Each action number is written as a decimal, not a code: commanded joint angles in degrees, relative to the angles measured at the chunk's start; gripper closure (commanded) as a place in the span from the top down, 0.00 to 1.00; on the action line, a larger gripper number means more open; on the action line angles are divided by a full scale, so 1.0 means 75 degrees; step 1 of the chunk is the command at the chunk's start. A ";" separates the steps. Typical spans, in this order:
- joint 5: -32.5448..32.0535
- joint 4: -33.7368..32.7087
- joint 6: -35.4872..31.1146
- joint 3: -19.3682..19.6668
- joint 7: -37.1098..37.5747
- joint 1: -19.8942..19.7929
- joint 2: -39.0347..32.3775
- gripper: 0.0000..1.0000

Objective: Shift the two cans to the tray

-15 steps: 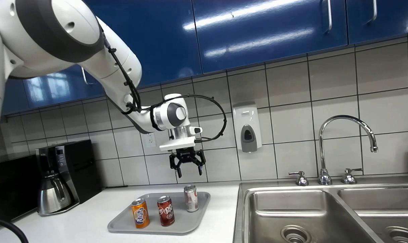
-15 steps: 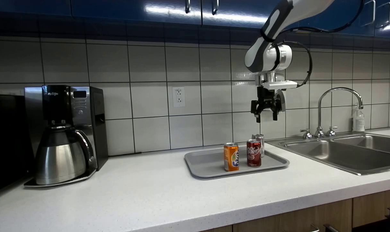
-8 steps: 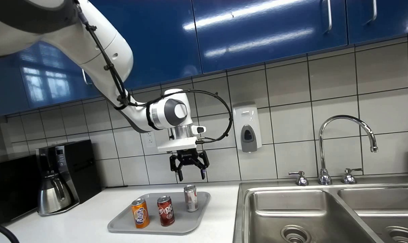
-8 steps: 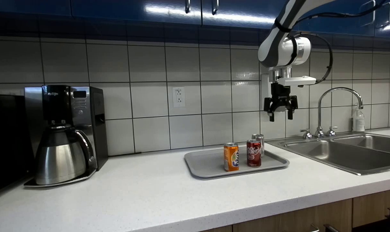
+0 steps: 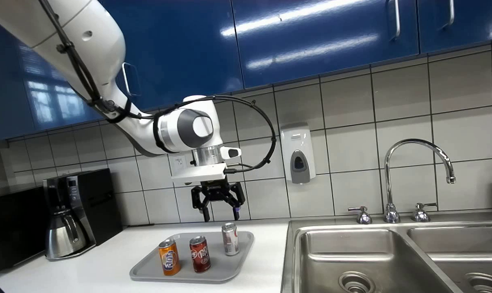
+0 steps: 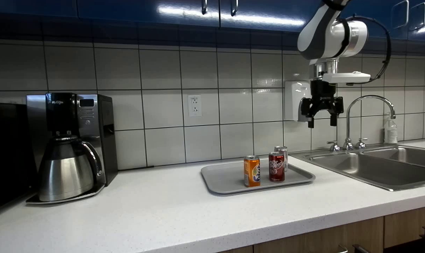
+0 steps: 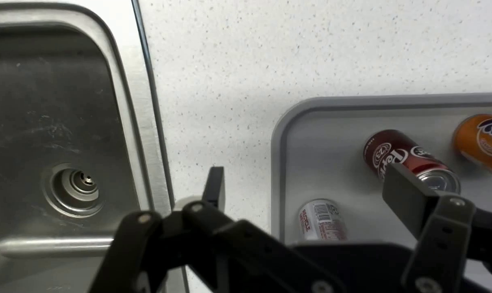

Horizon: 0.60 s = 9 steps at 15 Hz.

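Observation:
The dark red can (image 5: 200, 255) stands upright on the pale grey tray (image 5: 225, 266). It also stands there in an exterior view (image 6: 276, 168) and shows in the wrist view (image 7: 392, 152). The silver-grey can (image 5: 230, 240) stands upright near the tray's sink-side end. It is partly hidden behind the red can in an exterior view (image 6: 285, 154), and its top is hidden by the gripper body in the wrist view (image 7: 321, 219). My gripper (image 5: 221, 215) is open and empty, above the cans and apart from them. Its fingers are wide apart in the wrist view (image 7: 311, 189).
An orange can (image 5: 169, 257) stands on the tray beside the red can. A steel sink (image 6: 374, 172) with a faucet (image 6: 349, 116) lies beside the tray. A coffee maker (image 6: 72, 147) stands at the other end. A soap dispenser (image 5: 298, 154) and blue cabinets (image 5: 311, 40) are on the wall.
The arm and open gripper have moved, rightward in an exterior view and slightly left and down in an exterior view. The cans and tray have not moved.

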State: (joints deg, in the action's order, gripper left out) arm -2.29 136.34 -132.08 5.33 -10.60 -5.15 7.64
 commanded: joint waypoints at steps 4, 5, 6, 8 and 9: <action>-0.0189 0.1594 0.0034 -0.0002 0.0057 0.0002 0.1940 1.00; -0.0232 0.1744 0.0083 -0.0013 0.0071 -0.0006 0.2135 1.00; -0.0225 0.1894 0.0132 -0.0006 0.0046 0.0003 0.2326 1.00; -0.0233 0.2168 0.0263 -0.0020 0.0106 -0.0009 0.2686 1.00; -0.0254 0.2304 0.0326 -0.0031 0.0106 -0.0011 0.2853 1.00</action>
State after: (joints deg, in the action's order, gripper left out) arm -2.80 149.50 -131.66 5.34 -10.57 -5.15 22.98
